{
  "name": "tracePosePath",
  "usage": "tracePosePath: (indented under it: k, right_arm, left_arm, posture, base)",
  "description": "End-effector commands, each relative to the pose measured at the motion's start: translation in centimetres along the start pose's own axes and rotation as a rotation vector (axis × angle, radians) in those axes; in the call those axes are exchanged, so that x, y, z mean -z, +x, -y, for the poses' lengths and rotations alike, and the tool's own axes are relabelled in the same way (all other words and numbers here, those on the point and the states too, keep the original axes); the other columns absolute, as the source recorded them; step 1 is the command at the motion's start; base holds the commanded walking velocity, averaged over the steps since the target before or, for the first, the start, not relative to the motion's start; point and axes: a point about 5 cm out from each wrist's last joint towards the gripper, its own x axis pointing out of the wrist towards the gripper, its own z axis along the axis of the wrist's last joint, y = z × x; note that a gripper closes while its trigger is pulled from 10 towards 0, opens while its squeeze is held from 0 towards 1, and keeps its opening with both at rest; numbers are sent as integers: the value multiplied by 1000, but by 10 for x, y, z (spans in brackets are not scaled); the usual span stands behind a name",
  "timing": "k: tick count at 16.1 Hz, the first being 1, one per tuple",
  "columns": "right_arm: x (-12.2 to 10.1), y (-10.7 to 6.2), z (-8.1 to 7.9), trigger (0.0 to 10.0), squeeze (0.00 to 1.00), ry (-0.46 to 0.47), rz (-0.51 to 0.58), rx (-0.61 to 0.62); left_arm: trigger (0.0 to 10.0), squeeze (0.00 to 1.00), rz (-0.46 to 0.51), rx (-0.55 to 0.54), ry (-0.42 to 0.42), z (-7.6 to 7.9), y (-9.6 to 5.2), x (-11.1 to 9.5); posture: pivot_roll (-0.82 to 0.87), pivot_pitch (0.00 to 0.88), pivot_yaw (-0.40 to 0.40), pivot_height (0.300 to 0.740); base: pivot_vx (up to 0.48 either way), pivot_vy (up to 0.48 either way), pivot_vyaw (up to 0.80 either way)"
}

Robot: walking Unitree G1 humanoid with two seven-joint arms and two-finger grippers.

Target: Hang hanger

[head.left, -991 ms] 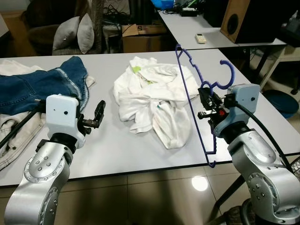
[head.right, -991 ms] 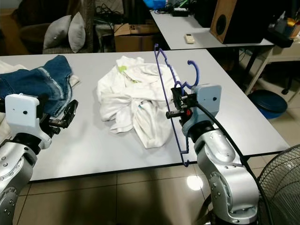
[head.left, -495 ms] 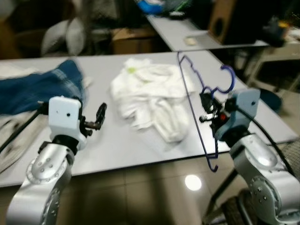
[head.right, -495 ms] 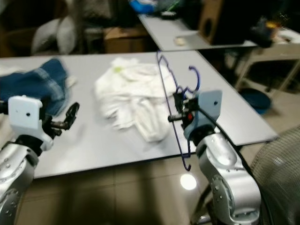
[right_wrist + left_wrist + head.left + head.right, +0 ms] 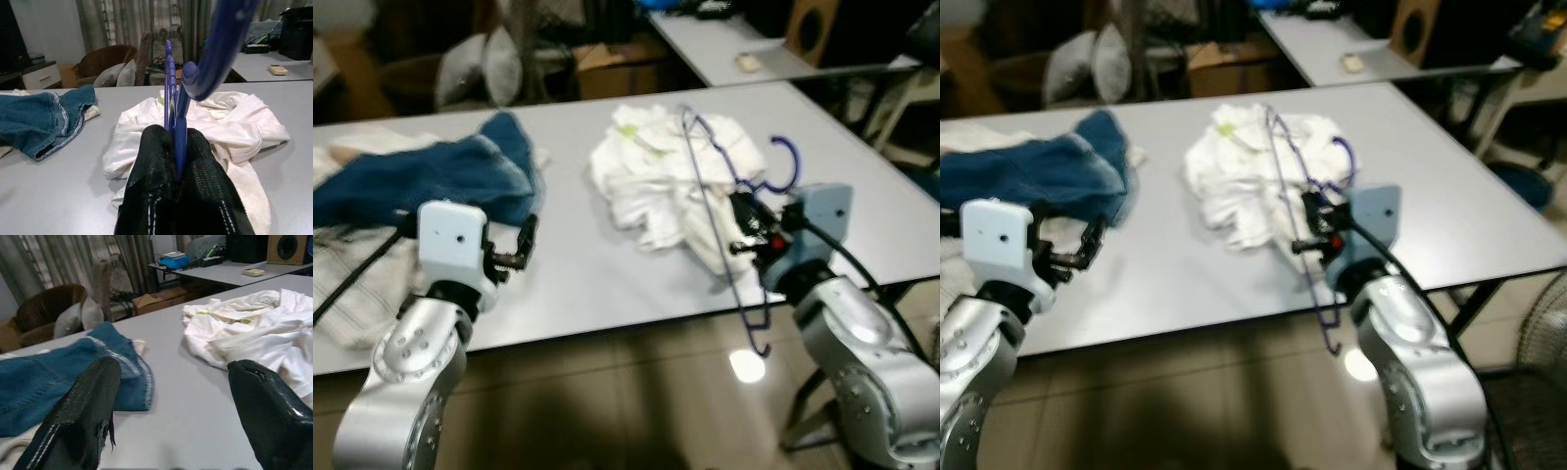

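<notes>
A blue plastic hanger [image 5: 221, 45] stands upright over the front right part of the grey table [image 5: 597, 284]. My right gripper [image 5: 742, 230] is shut on it just below its hook, and its lower bar hangs past the table's front edge. Behind it on the table lies a crumpled white garment [image 5: 651, 176]. My left gripper [image 5: 522, 245] hovers open above the table's front left, with nothing between its fingers [image 5: 78, 411]. Blue jeans [image 5: 421, 176] lie just beyond it.
A light striped cloth [image 5: 347, 294] lies on the table's left front. Behind stand a second table [image 5: 724, 39] with a speaker [image 5: 808, 24], a cardboard box [image 5: 617, 69] and cushions [image 5: 475, 73] on a chair. A fan [image 5: 1533, 411] stands on the floor at the right.
The whole picture has shifted, so the camera moved; the table now lies more to the right. Both arms moved with the camera and the hanger stays gripped.
</notes>
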Motion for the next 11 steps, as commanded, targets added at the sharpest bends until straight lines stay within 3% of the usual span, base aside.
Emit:
tracePosePath:
  k: [1,11]
  right_arm:
    - [-5,0,-5,10000,0,6,22,-20]
    - [-5,2,-6,10000,0,-2,26,-24]
  left_arm:
    - [10000,0,-2,-15,16,-3,-1,-1]
    - [10000,0,-1,-6,25,-3,0,-2]
  posture:
    - [-38,0,44,740]
    - [-37,0,47,740]
  base:
    - [0,315,0]
    - [0,315,0]
